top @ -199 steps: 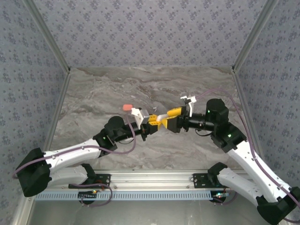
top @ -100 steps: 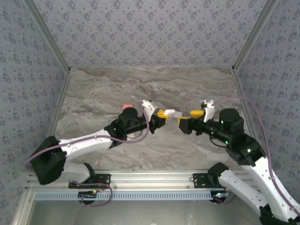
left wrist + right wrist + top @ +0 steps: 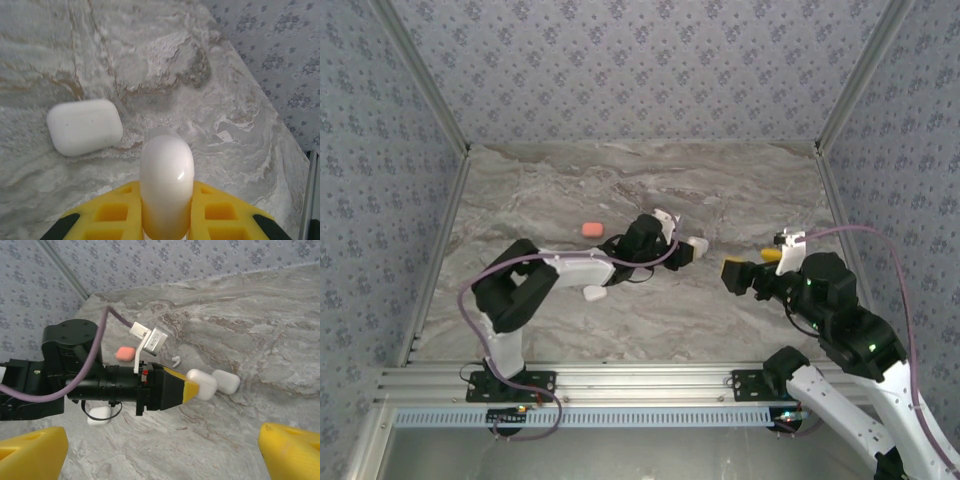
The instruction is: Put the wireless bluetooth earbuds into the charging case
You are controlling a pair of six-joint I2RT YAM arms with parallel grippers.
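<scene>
Left gripper (image 3: 685, 250) clamped on a white charging case (image 3: 166, 170), which juts from its yellow fingers (image 3: 235, 215) with its long axis in line with them, rounded end pointing toward the right arm. Right gripper (image 3: 753, 265) stands wide apart, empty, well off to the right. One tiny white earbud (image 3: 176, 360) lies on the marble table (image 3: 520, 190) just behind the held case; its direction is too small to tell. The case looks closed, so a steady, level hold that leaves the lid free probably serves best.
</scene>
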